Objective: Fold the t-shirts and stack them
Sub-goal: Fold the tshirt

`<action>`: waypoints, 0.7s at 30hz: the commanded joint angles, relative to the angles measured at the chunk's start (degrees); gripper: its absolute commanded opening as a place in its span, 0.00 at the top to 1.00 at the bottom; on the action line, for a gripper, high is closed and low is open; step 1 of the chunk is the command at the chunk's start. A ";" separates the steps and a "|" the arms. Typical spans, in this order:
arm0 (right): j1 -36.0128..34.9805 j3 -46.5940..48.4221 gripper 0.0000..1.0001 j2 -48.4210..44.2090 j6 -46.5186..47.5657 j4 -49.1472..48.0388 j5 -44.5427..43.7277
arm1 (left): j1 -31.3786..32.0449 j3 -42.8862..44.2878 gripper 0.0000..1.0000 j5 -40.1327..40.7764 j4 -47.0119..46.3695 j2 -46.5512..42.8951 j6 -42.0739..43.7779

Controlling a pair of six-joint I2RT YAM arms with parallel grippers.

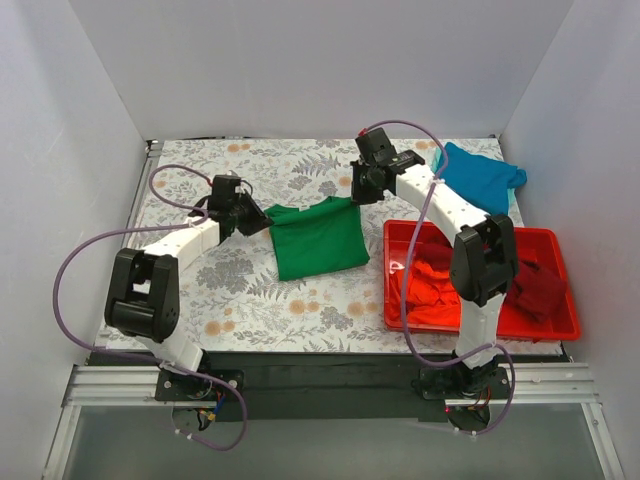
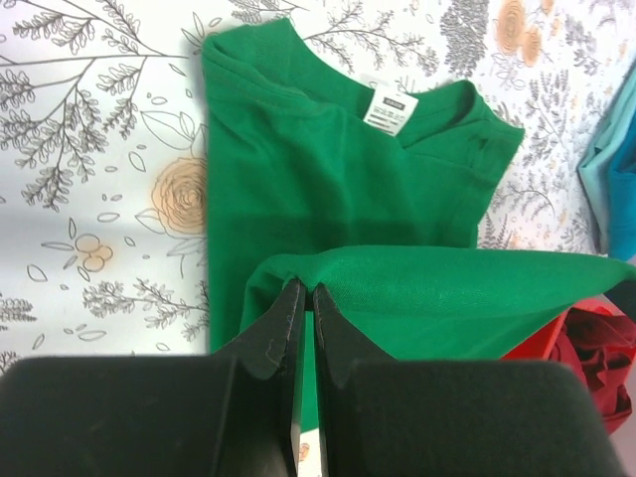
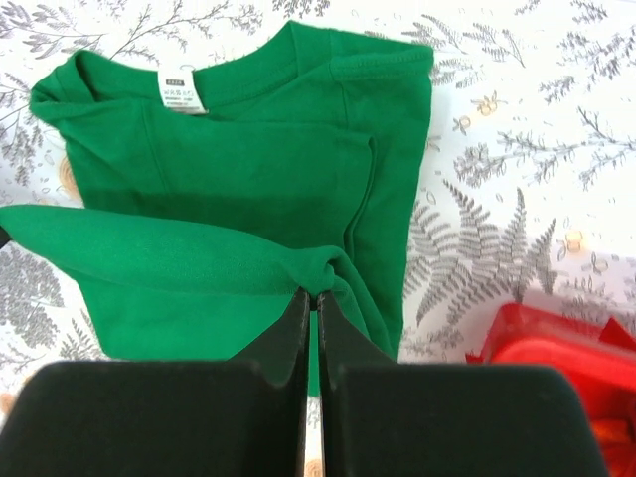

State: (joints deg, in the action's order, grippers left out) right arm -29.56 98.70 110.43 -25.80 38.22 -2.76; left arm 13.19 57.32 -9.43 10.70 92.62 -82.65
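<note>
L tool (image 2: 302, 290) & R tool (image 3: 311, 296) each clamp green t-shirt (image 1: 320, 245) raised edge, stretched L-R; rest lies base-ward on counter (image 1: 250, 295).

Open table (image 1: 200, 290) left of green t-shirt (image 1: 320, 240), tray (image 1: 540, 232) right

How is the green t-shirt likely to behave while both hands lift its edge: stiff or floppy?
Probably floppy: the green t-shirt bunches into wrinkles where the right hand pinches it. Likely light, since the left hand holds its end by a thin pinch alone. The lifted edge spans between the two hands, so it may sag if they close in.
</note>
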 commanded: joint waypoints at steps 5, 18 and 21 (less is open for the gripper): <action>2.84 10.36 0.97 6.62 3.56 -1.13 1.97 | -2.37 7.88 1.00 0.64 -0.42 5.11 2.84; 4.51 10.66 0.02 -3.55 12.97 -2.44 13.92 | -2.73 12.92 0.14 3.37 8.72 -2.79 11.02; 4.60 3.82 0.02 -7.06 13.59 -3.76 15.86 | -2.73 8.79 0.15 1.09 8.99 -4.02 13.48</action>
State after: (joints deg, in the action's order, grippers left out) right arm -24.84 107.96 106.56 -14.59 35.79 9.41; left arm 10.46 69.69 -5.98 17.56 90.87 -73.19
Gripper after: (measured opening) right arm 0.983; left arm 0.853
